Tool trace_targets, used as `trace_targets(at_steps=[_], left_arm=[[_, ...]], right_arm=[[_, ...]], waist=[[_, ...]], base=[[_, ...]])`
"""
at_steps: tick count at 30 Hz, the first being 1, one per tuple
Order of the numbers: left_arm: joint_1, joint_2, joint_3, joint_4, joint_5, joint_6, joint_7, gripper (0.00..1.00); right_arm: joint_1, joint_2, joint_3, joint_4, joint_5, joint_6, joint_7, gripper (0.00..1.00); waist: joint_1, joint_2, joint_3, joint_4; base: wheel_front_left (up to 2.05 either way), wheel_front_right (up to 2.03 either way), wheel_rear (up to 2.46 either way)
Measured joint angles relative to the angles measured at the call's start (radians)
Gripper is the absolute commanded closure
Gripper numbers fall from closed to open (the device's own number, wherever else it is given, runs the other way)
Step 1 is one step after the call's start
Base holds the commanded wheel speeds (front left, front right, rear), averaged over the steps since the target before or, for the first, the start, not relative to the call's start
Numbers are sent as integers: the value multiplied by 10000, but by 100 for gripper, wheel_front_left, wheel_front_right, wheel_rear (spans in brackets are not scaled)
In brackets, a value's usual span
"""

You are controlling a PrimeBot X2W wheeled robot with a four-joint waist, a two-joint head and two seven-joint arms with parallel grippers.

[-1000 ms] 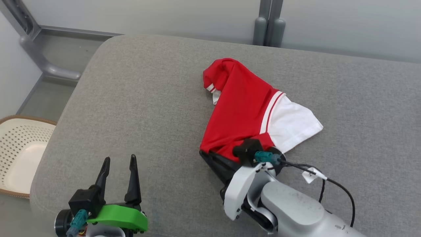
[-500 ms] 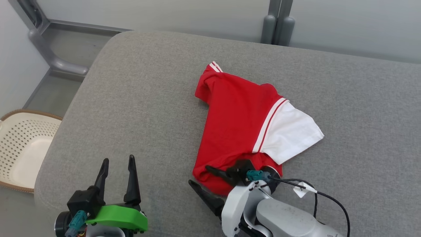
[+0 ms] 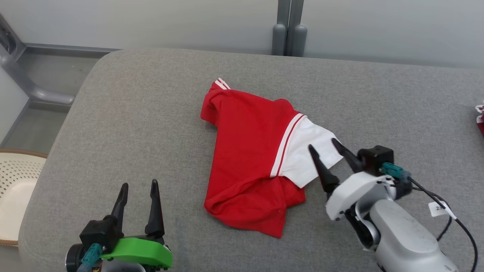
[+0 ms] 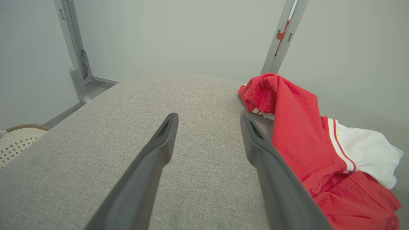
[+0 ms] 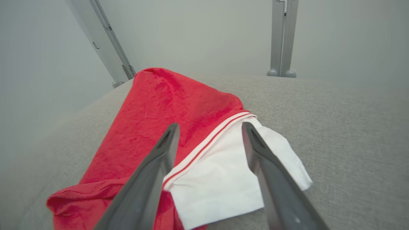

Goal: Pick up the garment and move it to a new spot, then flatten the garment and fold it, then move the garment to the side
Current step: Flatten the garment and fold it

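Hovering over the white sleeve of a crumpled red fabric garment [image 3: 245, 151] with white stripes, our right gripper [image 3: 322, 143] stands wide open and empty; whether its tips touch cloth we cannot tell. The garment lies near the middle of the grey fabric tabletop [image 3: 151, 113]. Our left gripper [image 3: 139, 183], equally wide and empty, sits well apart from it. A white tag [image 3: 438, 208] on the right arm's cable is too small to read.

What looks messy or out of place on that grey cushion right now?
The red and white garment lies rumpled, not flat: its near red edge is bunched and folded over, and its white sleeve juts out at an angle. The open right hand is over that sleeve.
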Motion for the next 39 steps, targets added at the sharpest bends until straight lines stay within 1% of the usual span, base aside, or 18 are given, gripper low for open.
trace_targets(at_steps=[2,5,8,12,17,18,19,20,21,22,23,24,27,30,34,39], left_arm=[[2,-2,-15,6,-6,2,0,0],[1,0,-19,19,-6,-2,0,0],[-16,0,-38,36,-6,-25,0,0],[-69,0,-79,65,-6,-36,0,0],[-116,0,-69,107,2,-38,0,0],[-117,0,-61,117,10,-38,0,0],[-117,0,-61,123,29,-38,0,0],[-117,0,-56,128,29,-38,0,0],[-117,0,-44,128,29,-38,0,0],[-117,0,-35,127,31,-38,0,0],[-117,0,-31,128,33,-38,0,0],[-116,0,-15,123,42,-38,0,0],[-112,0,52,94,56,-38,0,0],[-91,0,132,69,73,-38,0,0],[-15,0,238,25,79,-35,0,0],[19,0,337,13,86,-33,0,0]], right_arm=[[154,-61,-838,569,-623,0,0,0],[194,153,-1764,1363,-1026,-2,0,0],[66,380,-2316,2086,-1373,2,2,0],[-380,537,-3007,2847,-1494,0,2,0],[-703,736,-3300,3559,-1363,0,2,0],[-752,777,-3319,3638,-1287,2,0,22],[-802,805,-3323,3699,-1208,2,0,57],[-836,821,-3323,3724,-1143,2,2,67],[-863,830,-3308,3741,-1076,2,2,78],[-870,834,-3267,3756,-1032,2,0,86],[-870,844,-3231,3743,-986,0,2,98],[-870,848,-3179,3682,-957,0,0,100],[-870,865,-2989,3281,-886,2,0,100],[-872,930,-2541,2535,-698,0,0,100],[-888,1026,-1417,1367,-424,0,0,100],[-1147,1112,594,470,234,0,2,100]], waist=[[0,0,50,27],[0,0,144,100],[0,0,241,210],[0,0,371,403],[0,0,493,660],[0,0,507,713],[0,0,514,761],[0,0,514,795],[0,0,508,830],[0,0,493,851],[0,0,474,861],[0,0,444,872],[0,0,356,879],[0,0,256,860],[0,0,113,836],[0,0,-39,926]], base=[[0,0,0],[0,0,0],[0,0,0],[0,0,0],[0,0,0],[0,0,0],[0,0,0],[0,0,0],[0,0,0],[0,0,0],[0,0,0],[0,0,0],[0,0,0],[0,0,0],[0,0,0],[0,0,0]])
